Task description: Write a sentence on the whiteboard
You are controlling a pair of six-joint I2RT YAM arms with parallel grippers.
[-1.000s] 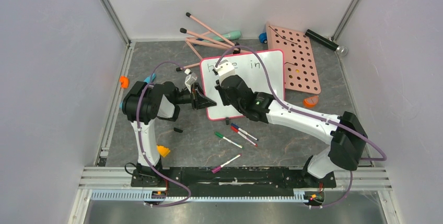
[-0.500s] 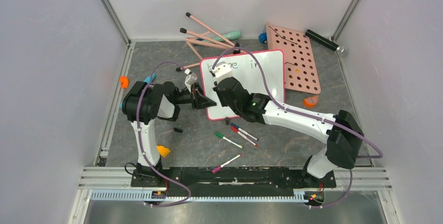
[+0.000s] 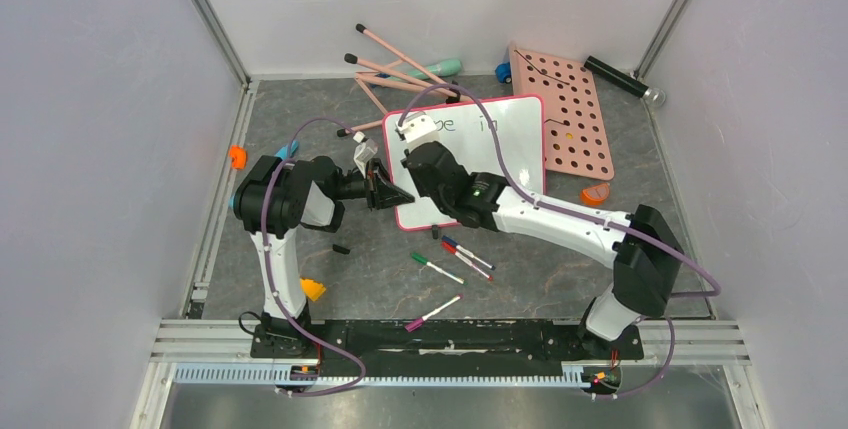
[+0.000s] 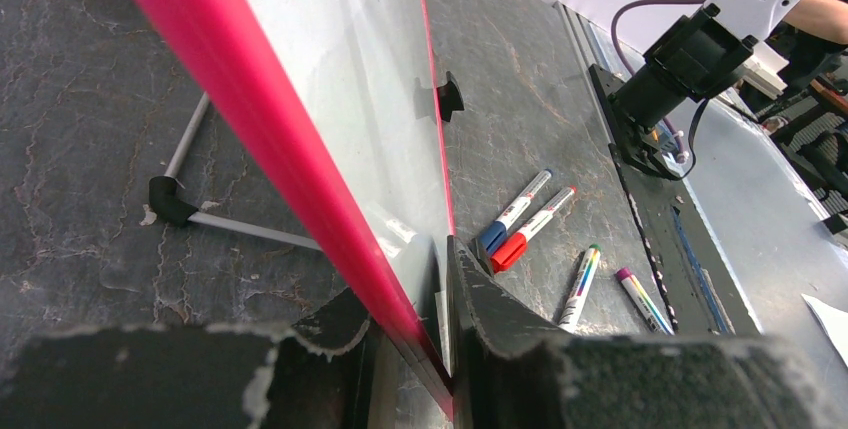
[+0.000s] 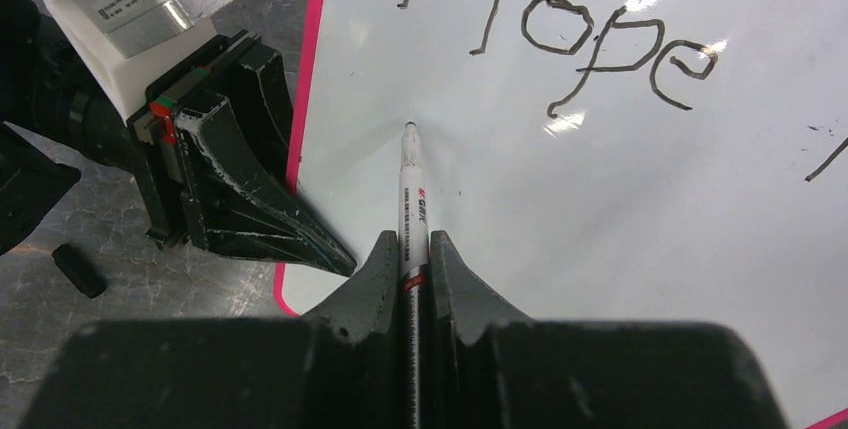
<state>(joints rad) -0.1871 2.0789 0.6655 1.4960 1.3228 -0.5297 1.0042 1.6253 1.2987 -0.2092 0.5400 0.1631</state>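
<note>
Nearest the arm bases, loose markers are lying scattered on the grey table: a pink-capped one closest, then a green one, then a red and a blue one side by side just short of the board's near edge. Beyond them the whiteboard is sitting at the middle of the table with both arms reaching onto its left part. The left tool is pinching the board's pink-red rim at the left edge, near the near-left corner, its two black fingers nearly together with only the rim between them. A small black clip is showing on the board's near edge past that grip. The right tool is clamping a white marker pen tightly between its jaws, the pen pointing out ahead of the fingers. The pen's dark tip is sitting at the glossy surface close to the left rim, below the "H"; I cannot tell whether it is touching. Farther up the board, the sentence is running along the far edge, reading "Hope" and then "in". Past the board, a pink panel full of round holes is lying beside its right edge, pink sticks are lying crossed towards the back wall, and a black cylinder is lying in the far right corner.
</note>
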